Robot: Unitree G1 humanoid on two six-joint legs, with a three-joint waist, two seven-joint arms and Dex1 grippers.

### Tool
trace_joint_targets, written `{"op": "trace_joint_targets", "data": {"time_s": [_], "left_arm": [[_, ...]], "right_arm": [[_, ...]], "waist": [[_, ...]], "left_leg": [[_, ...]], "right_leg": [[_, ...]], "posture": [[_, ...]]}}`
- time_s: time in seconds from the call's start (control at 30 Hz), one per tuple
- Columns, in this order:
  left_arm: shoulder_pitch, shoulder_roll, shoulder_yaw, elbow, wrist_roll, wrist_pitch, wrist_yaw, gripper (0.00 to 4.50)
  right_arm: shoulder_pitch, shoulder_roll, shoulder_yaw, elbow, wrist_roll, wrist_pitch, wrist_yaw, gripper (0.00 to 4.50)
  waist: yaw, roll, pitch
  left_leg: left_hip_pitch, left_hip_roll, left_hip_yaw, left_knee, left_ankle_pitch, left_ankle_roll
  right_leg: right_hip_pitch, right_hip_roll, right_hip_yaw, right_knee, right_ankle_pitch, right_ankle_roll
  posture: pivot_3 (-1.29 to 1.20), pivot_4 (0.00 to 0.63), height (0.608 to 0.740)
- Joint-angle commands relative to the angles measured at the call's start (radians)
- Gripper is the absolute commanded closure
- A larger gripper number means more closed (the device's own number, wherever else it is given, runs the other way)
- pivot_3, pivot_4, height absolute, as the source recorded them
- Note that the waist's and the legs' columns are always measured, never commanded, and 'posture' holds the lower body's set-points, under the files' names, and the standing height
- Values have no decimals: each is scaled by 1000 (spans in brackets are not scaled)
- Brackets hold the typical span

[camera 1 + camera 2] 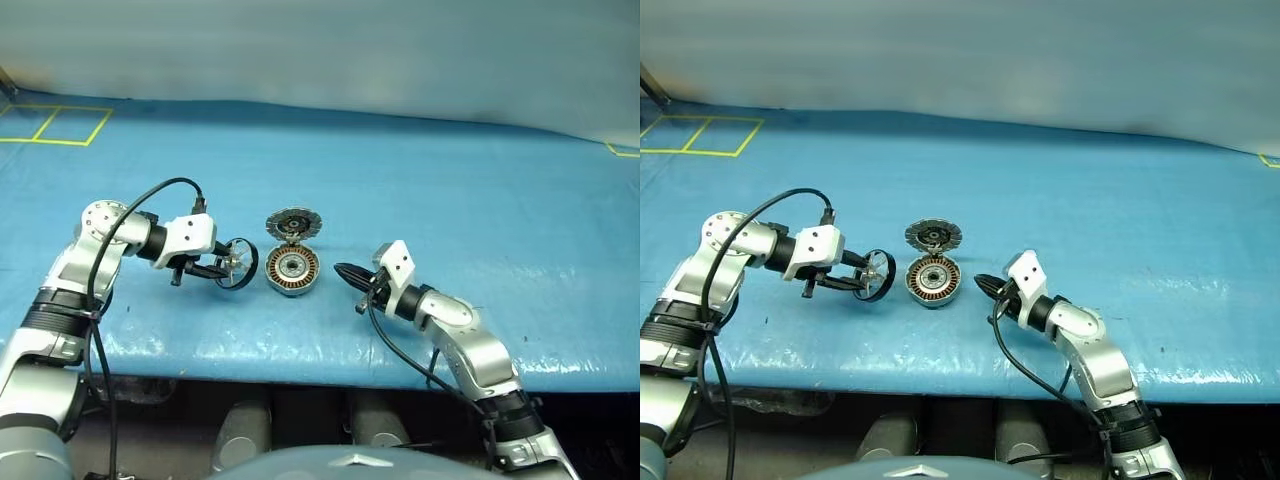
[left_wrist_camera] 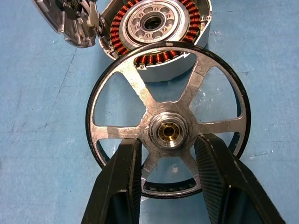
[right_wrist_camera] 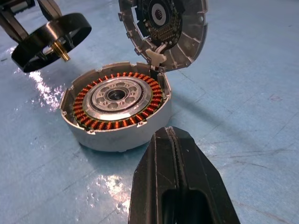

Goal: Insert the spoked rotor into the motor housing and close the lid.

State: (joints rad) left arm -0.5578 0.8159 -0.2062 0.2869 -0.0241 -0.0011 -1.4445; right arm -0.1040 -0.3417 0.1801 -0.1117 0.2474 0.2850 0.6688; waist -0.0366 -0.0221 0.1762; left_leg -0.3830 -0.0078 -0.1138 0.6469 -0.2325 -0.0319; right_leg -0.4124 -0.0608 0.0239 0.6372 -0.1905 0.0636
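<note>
While the left gripper [image 2: 168,154] grips the spoked rotor [image 2: 167,120], the motor housing [image 1: 292,269] sits open on the blue table cover [image 1: 450,190].

Left fingers [image 2: 119,182] pinch the rotor at its brass-centred hub, holding the black-rimmed wheel off the surface, tilted, just beside the housing on the robot's left. Housing: copper windings ringing a silver centre, flat on the cover. Lid [image 3: 163,28] hinged up at the far edge, dark segmented inner face toward the camera, standing near upright. Right gripper [image 3: 175,154] pressed together, empty, hovering low just to the housing's right, pointing at it. Yellow tape lines [image 1: 60,125] mark the cover's far left corner. No legible writing, brand or label anywhere.
</note>
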Motion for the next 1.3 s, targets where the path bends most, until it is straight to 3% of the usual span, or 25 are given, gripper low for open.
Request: {"op": "trace_joint_targets", "data": {"time_s": [0.03, 0.33, 0.83, 1.3], "left_arm": [[-40, -9, -7, -72, -34, 35, -26, 2920], [-168, -101, -116, -15, 5, 39, -64, 2920], [-366, -253, -216, 266, 102, -90, -76, 2920], [-389, -255, -230, 321, 147, -139, -105, 2920]], "right_arm": [[-12, -11, 15, 11, -12, -55, 46, 4500], [13, -25, 46, -5, -1, -75, 129, 4500], [48, -17, 48, -1, -28, -139, 113, 4500], [73, -3, 48, -3, -44, -145, 87, 4500]], "waist": [[-1, 0, 0], [-6, 0, 0], [-2, 0, 0], [-2, 0, 0]], "left_leg": [[0, 0, 0, 0, 0, 0], [1, 0, 0, 1, 0, 0], [1, 0, 1, 1, 0, 0], [1, 0, 1, 1, 0, 0]], "right_leg": [[0, 0, 0, 0, 0, 0], [0, 0, 1, 4, -1, -1], [0, 1, 1, 4, -1, -1], [0, 1, 1, 4, -1, -2]], "posture": [[0, 150, 740], [0, 150, 740], [0, 150, 740], [0, 150, 740]]}}
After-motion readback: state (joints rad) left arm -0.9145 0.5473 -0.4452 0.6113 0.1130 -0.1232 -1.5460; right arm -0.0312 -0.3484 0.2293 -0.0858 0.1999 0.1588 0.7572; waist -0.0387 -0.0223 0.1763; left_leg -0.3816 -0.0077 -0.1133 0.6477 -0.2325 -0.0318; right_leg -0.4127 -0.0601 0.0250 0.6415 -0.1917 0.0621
